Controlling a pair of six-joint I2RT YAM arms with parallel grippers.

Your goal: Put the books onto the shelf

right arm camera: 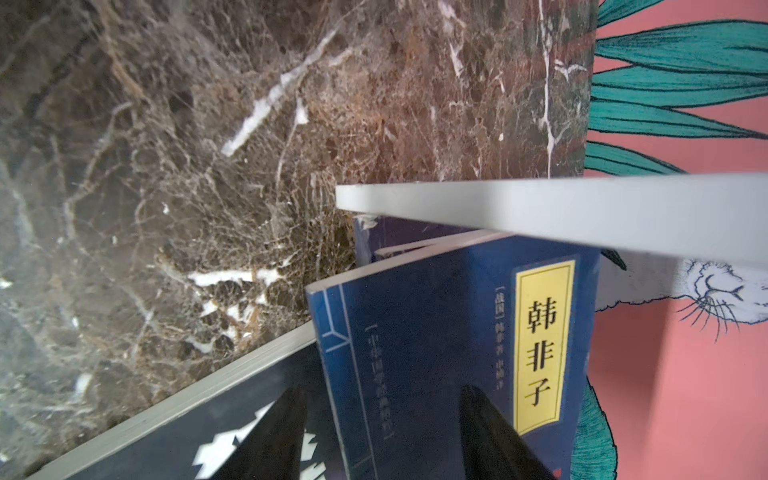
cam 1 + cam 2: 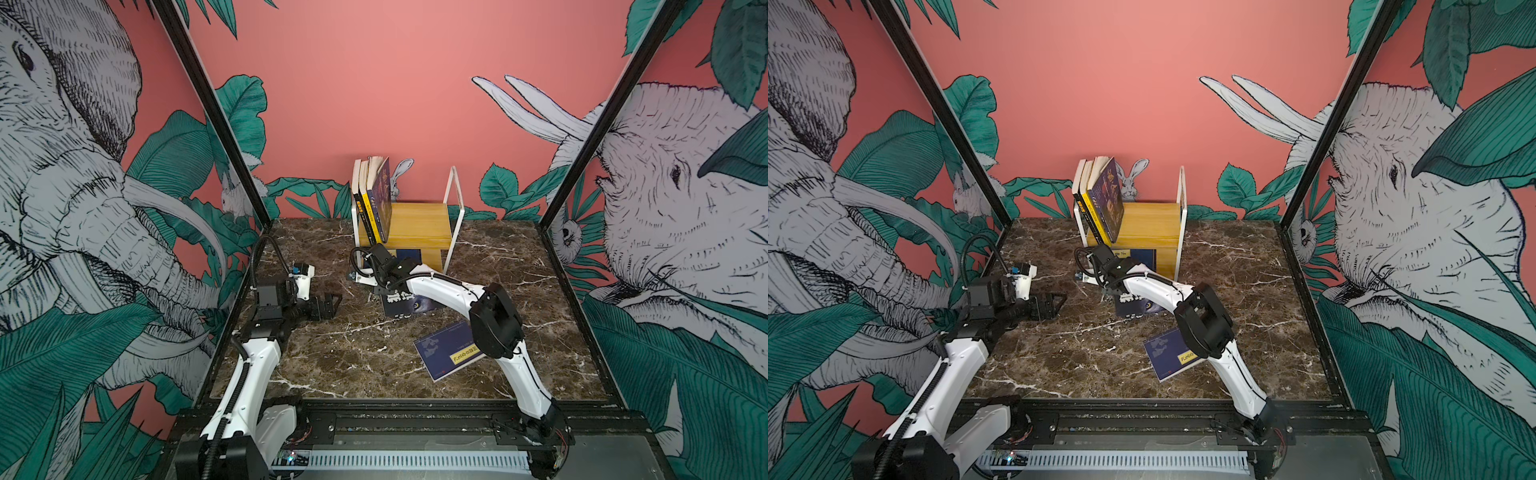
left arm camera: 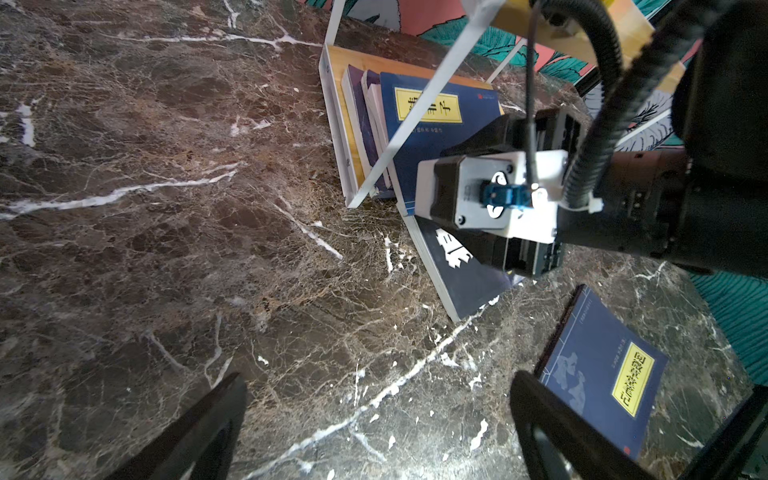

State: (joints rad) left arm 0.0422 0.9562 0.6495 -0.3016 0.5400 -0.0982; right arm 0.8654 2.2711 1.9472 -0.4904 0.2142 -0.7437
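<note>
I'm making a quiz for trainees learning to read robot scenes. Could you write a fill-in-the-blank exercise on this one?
1. ___ books stand on the shelf, on its upper board.
2. The black book lies flat on the ___, partly under the right arm.
3. The left gripper has its jaws ___ and holds nothing.
4. The flat-lying navy book carries a ___ label.

Missing words: three; table; open; yellow.
</note>
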